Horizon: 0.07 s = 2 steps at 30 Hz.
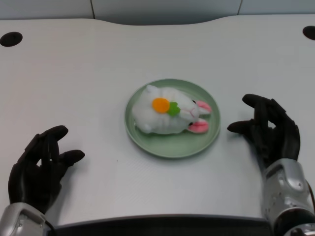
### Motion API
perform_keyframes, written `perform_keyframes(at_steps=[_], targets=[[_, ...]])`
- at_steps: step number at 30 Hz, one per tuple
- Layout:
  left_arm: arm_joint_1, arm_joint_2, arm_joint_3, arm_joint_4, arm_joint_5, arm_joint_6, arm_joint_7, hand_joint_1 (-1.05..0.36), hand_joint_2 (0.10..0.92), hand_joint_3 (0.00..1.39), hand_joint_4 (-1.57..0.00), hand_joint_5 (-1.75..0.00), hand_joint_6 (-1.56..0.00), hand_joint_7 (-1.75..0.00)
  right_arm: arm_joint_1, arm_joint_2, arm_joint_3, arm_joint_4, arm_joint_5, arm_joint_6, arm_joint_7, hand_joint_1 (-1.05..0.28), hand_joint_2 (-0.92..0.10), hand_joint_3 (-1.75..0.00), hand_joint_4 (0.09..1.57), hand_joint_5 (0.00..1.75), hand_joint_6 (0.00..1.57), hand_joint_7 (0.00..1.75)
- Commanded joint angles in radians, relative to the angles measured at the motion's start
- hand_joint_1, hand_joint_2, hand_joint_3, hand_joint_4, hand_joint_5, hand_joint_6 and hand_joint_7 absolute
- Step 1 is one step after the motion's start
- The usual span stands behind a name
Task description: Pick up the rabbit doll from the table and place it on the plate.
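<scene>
The white rabbit doll (167,110), with pink ears and an orange carrot patch, lies on its side on the round pale green plate (170,146) in the middle of the table. My left hand (42,164) rests low at the lower left, well apart from the plate, fingers curled and holding nothing.
My right hand (269,130) waits just right of the plate's rim. Two dark round holes sit at the table's far corners, one on the left (11,38) and one on the right (309,32). The table's front edge runs along the bottom of the view.
</scene>
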State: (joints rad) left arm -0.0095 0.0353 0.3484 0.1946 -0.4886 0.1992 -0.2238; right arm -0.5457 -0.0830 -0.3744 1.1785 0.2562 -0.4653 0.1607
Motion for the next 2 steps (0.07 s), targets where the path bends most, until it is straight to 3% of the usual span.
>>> perform_keyframes(at_steps=[1, 2], targets=[[-0.002, 0.012, -0.002, -0.002, 0.014, -0.002, 0.011, -0.42, 0.921, 0.61, -0.24, -1.75, -0.40, -1.24, -0.001, 0.010, 0.006, 0.016, -0.011, -0.007, -0.020, -0.42, -0.92, -0.39, 0.88, 1.23, 0.78, 0.86], [0.000, 0.012, -0.003, -0.004, 0.016, -0.002, 0.013, -0.42, 0.921, 0.62, -0.22, -1.75, -0.38, -1.25, -0.003, 0.008, 0.003, 0.025, -0.011, -0.015, -0.015, -0.42, -0.92, -0.38, 0.88, 1.23, 0.78, 0.86]])
